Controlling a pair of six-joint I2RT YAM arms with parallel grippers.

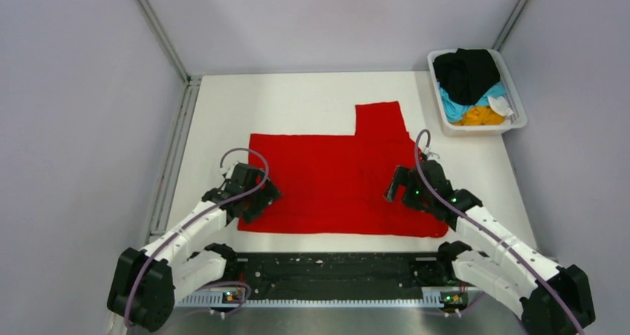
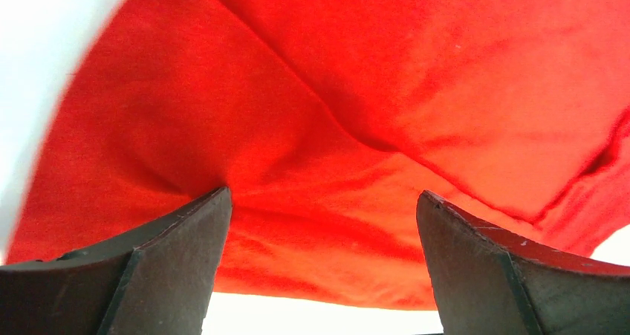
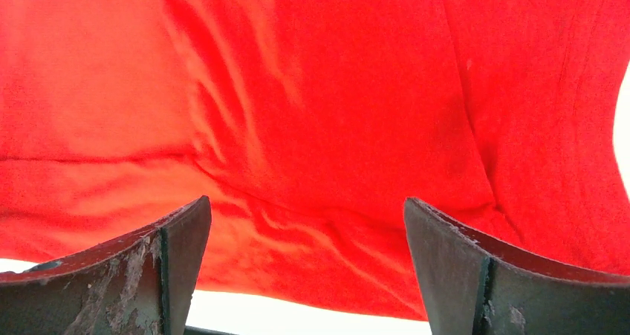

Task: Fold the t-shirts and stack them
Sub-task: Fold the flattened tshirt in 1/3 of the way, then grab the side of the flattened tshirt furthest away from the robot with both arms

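Red t-shirt (image 1: 334, 183): lies spread flat near the middle of the white worktop (image 1: 297, 101), towards its near edge. Its outline is roughly rectangular, with one sleeve projecting towards the far right. The near hem runs close to the near edge of the worktop. Shallow creases cross the cloth in both wrist views.

Left end effector (image 1: 256, 197): positioned over the near left corner of the red t-shirt. Jaws spread wide, released, nothing between them. The left wrist view shows red cloth below and beyond the fingers (image 2: 174, 257), with bare worktop at the left and along the bottom.

Right end effector (image 1: 397, 186): positioned over the right part of the red t-shirt, near its right edge. Jaws spread wide, released, gripping nothing. Contact between the fingertips and the cloth cannot be determined for either arm.

Basket (image 1: 515, 119): white, at the far right corner of the worktop, well apart from the red t-shirt. It holds a bunched black t-shirt (image 1: 466, 73) on top, a light blue t-shirt (image 1: 451, 106) and an orange-yellow t-shirt (image 1: 479, 116).
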